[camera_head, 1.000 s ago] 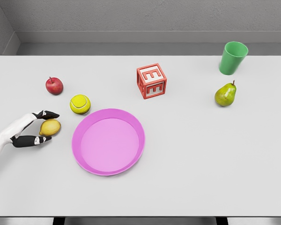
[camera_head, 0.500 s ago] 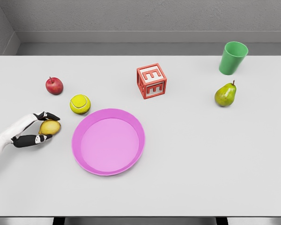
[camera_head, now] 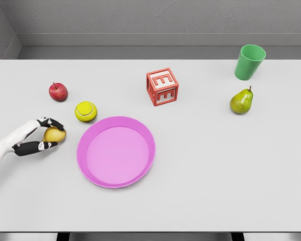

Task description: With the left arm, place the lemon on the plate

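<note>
The yellow lemon [camera_head: 55, 134] lies on the white table just left of the pink plate [camera_head: 116, 151]. My left hand [camera_head: 46, 134] reaches in from the left edge and has its black-tipped fingers [camera_head: 51, 122] closed around the lemon from above and below. Part of the lemon is covered by the fingers. The plate has nothing in it. My right arm does not show.
A yellow-green tennis ball [camera_head: 86, 111] sits just above right of the lemon, and a red apple [camera_head: 58, 92] lies further back. A red letter block [camera_head: 162, 86] stands behind the plate. A pear [camera_head: 241, 101] and a green cup [camera_head: 250, 62] stand at the far right.
The left hand's fingers have drawn together from a wide spread onto the lemon. The lemon has barely shifted.
</note>
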`<state>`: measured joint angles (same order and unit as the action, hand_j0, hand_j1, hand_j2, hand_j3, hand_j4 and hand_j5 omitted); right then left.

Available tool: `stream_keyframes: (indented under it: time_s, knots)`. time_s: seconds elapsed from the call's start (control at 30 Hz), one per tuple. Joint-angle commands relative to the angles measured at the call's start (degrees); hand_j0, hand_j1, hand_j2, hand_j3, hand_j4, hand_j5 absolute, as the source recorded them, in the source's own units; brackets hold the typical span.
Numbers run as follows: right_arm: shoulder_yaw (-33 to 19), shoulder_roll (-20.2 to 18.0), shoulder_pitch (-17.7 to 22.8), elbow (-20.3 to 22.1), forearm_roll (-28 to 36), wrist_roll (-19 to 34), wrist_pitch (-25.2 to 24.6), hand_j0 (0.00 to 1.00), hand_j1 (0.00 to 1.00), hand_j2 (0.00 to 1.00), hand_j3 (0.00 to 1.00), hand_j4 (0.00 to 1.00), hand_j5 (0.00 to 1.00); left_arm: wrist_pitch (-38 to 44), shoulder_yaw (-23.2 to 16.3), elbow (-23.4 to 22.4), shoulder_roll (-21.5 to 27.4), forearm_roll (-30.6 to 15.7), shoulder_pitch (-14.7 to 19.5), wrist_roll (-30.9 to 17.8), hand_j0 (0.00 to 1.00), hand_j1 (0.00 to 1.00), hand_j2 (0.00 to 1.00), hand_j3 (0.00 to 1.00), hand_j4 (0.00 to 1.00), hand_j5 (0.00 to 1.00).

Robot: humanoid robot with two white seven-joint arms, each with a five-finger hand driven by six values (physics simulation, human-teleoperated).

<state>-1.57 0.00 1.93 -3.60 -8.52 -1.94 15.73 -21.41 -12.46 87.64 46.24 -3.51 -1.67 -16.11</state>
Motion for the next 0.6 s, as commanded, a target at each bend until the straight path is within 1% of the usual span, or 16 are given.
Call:
stream_keyframes:
  time_s: [0.0,0.3,0.33,0.47,0.57]
  knots:
    - [-0.01,0.00,0.00,0.00,0.00,0.01,0.00,1.00,1.00,1.00,1.00,1.00,1.00,-0.04,0.15,0.61,0.08,-0.35,0.00,0.03,0.51,0.51,0.51,0.51,0.51,0.51]
    - [-0.01,0.00,0.00,0.00,0.00,0.01,0.00,1.00,1.00,1.00,1.00,1.00,1.00,-0.48,0.33,2.10,-0.18,-0.44,-0.09,0.03,0.51,0.51,0.51,0.51,0.51,0.51]
    - [-0.01,0.00,0.00,0.00,0.08,0.01,0.00,1.00,1.00,1.00,1.00,1.00,1.00,-0.92,0.33,2.89,-0.18,-0.44,-0.09,0.03,0.51,0.51,0.51,0.51,0.51,0.51]
    - [-0.01,0.00,0.00,0.00,0.00,0.01,0.00,1.00,1.00,1.00,1.00,1.00,1.00,-1.88,0.42,3.15,-0.18,-0.53,-0.26,0.03,0.51,0.51,0.51,0.51,0.51,0.51]
    - [-0.01,0.00,0.00,0.00,0.08,0.01,0.00,1.00,1.00,1.00,1.00,1.00,1.00,-1.97,0.51,4.56,-0.27,-0.53,-0.44,0.03,0.51,0.51,0.51,0.51,0.51,0.51]
